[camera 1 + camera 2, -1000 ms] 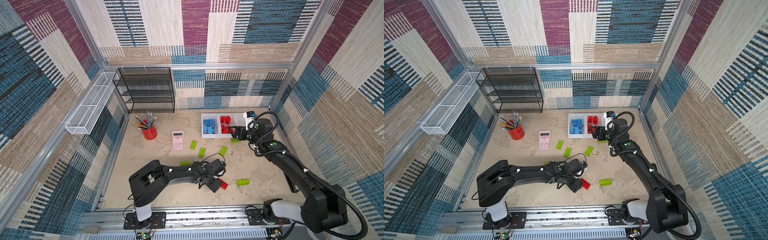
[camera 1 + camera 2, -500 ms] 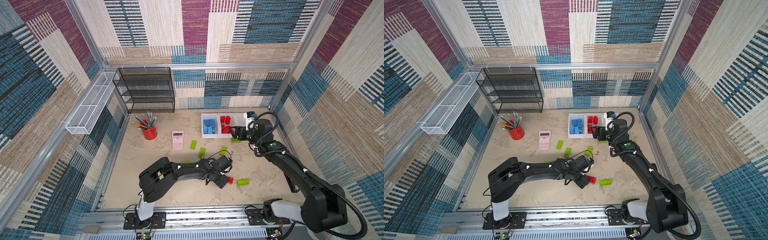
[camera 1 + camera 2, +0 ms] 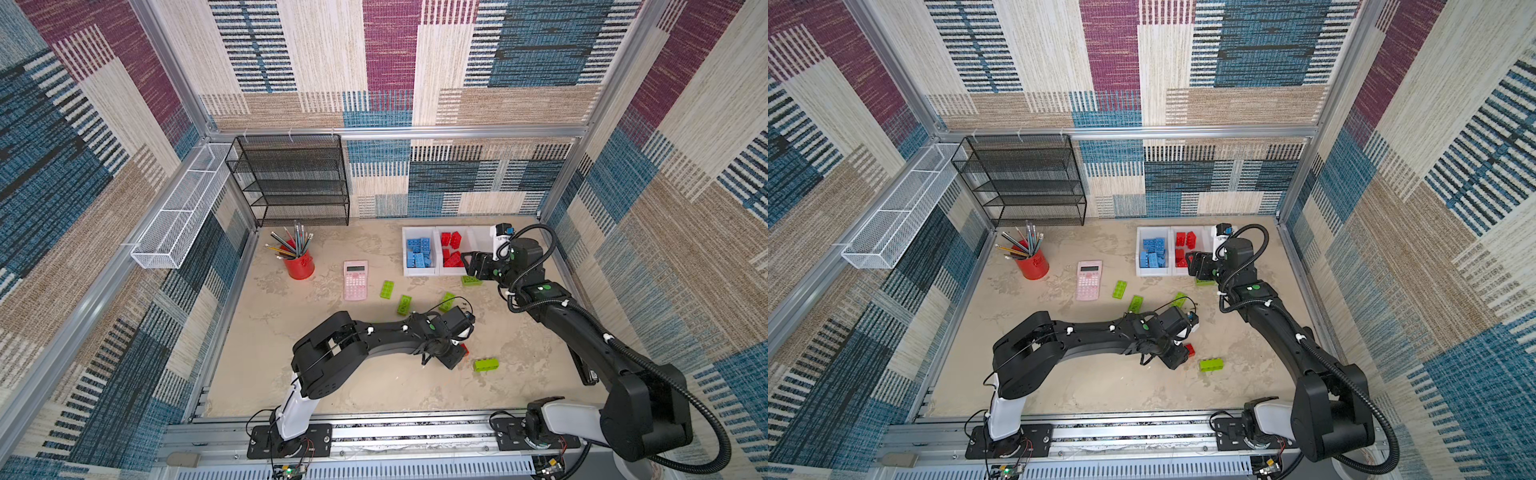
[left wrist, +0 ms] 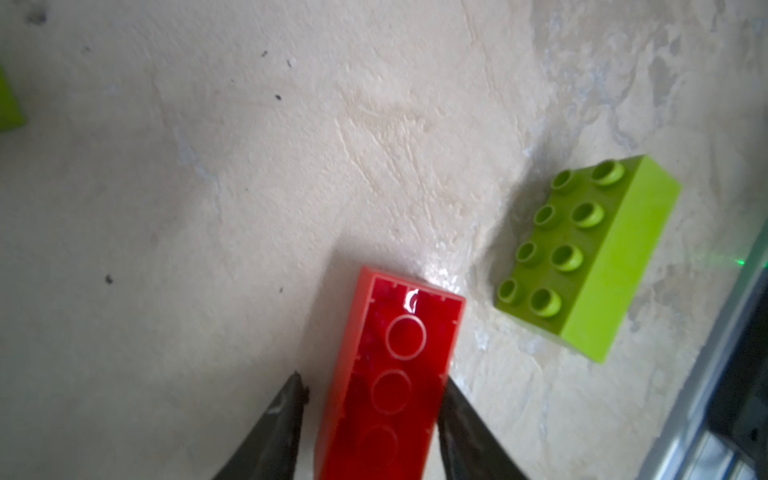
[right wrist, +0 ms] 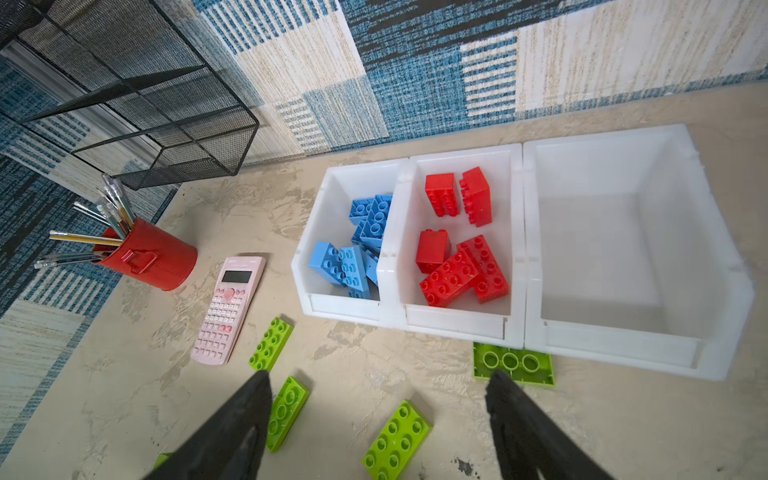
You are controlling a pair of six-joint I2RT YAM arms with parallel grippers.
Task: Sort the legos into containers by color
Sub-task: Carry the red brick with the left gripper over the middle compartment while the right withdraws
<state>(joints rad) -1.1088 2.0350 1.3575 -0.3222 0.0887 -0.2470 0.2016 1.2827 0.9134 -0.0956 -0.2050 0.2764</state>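
Observation:
A red lego [image 4: 395, 365] lies underside-up on the table, also visible in both top views [image 3: 464, 349] [image 3: 1190, 349]. My left gripper [image 4: 374, 380] [image 3: 457, 354] has closed down on its long sides. A thick green lego [image 4: 590, 257] [image 3: 486, 364] sits just beside it. My right gripper [image 5: 378, 376] [image 3: 478, 266] hangs open and holds nothing. It is in front of the containers, above a flat green lego [image 5: 513, 368]. The left container [image 5: 345, 307] holds blue legos, the middle one [image 5: 453, 324] red ones, and the right one [image 5: 623, 349] nothing.
Three more flat green legos [image 3: 387, 289] [image 3: 404, 304] [image 3: 446, 301] lie mid-table. A pink calculator [image 3: 355, 279] and a red pencil cup [image 3: 298, 264] stand further left. A black wire shelf [image 3: 291, 178] is at the back wall, and a white mesh tray [image 3: 178, 208] hangs on the left wall.
My left arm has stretched further right, the red lego has shifted slightly with it, and the jaws have narrowed onto the lego. The right arm has barely moved.

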